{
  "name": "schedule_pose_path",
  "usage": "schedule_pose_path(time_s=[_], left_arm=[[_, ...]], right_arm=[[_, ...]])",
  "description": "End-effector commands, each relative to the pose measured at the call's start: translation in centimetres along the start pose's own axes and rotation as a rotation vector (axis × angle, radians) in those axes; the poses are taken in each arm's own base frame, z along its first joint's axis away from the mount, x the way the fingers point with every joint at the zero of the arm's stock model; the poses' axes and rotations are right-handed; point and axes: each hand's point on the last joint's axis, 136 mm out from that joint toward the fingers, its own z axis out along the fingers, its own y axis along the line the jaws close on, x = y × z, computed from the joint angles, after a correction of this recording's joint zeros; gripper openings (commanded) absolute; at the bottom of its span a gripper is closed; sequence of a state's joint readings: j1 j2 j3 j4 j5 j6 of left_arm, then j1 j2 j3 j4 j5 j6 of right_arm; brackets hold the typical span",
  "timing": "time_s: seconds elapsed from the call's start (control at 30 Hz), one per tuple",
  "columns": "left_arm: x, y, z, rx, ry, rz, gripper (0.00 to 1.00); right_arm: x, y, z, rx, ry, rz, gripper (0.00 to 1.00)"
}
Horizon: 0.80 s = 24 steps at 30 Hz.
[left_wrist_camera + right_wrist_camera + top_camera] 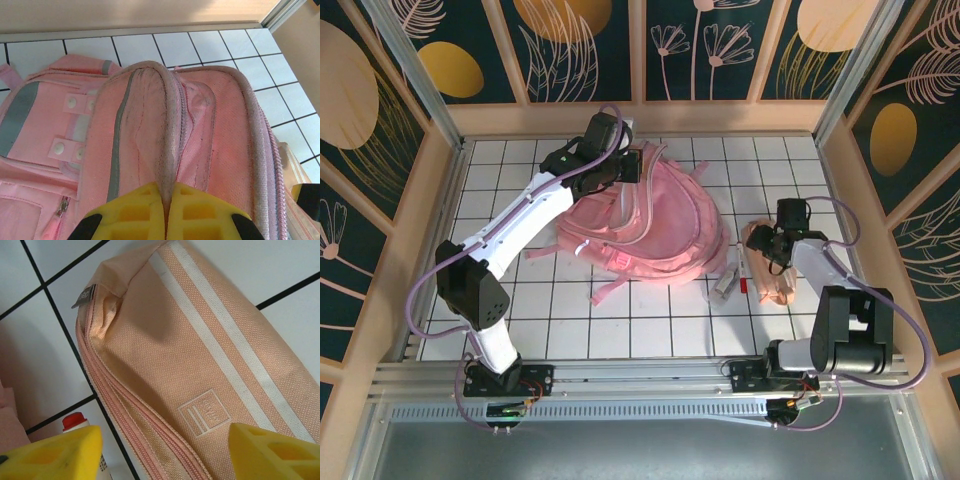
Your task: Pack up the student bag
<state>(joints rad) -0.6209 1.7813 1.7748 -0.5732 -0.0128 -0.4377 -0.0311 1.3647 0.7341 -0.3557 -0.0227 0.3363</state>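
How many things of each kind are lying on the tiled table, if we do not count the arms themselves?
Pink backpack: 1
Peach striped zip pouch: 1
Red-capped white tube: 1
Small grey item: 1
Total: 4. The small items between the two bags are hard to separate from above, so there may be one more.

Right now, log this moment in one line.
left end effector: shut on student bag fold | right end effector: open above peach pouch | red-capped tube: beside pouch
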Motion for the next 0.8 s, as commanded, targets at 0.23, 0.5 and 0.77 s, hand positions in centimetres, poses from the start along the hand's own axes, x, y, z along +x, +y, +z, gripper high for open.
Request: schedule_pose_path(time_s=[0.23,0.5,0.77], left_arm=[[-3.7,-0.9,-2.2,0.023,-0.121,0.002,0.00],[-3.6,-0.8,-2.3,0.017,-0.122,0.010,0.00],[-3.6,-0.7,-2.2,0.014,-0.121,0.017,0.00]], right_arm=[[2.1,-1.2,2.6,0.052,0.086,-0.007,0.63],[2.2,-3.4,3.5,0.172,0.062,0.020,0.56],[0.0,-5.4,2.3,0.231,-0.057,0.112,0.08]])
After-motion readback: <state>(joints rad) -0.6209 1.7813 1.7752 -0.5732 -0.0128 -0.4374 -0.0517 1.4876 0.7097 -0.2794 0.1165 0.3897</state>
